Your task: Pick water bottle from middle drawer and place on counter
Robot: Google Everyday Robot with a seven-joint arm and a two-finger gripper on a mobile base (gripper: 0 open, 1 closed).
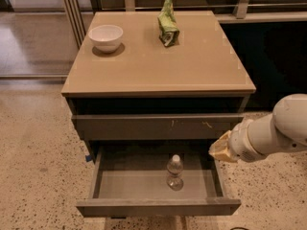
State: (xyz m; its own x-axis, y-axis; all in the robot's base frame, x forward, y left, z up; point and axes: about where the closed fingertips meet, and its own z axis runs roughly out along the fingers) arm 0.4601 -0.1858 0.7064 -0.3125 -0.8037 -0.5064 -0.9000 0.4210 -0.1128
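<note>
The middle drawer point(158, 206) stands pulled open, so access is achieved. The water bottle point(175, 172) stands upright on the drawer floor, right of centre, not yet grasped. The gripper point(220, 149) hangs at the drawer's right rim, beside and above the bottle but apart from it; how far it is open cannot be told, and it holds nothing visible. Behind, the scratched drawer front point(158, 127) is closed. The counter point(158, 66) carries a white bowl point(106, 36) and a green packet point(168, 22). Judgement: grasp, lift and placement all remain.
</note>
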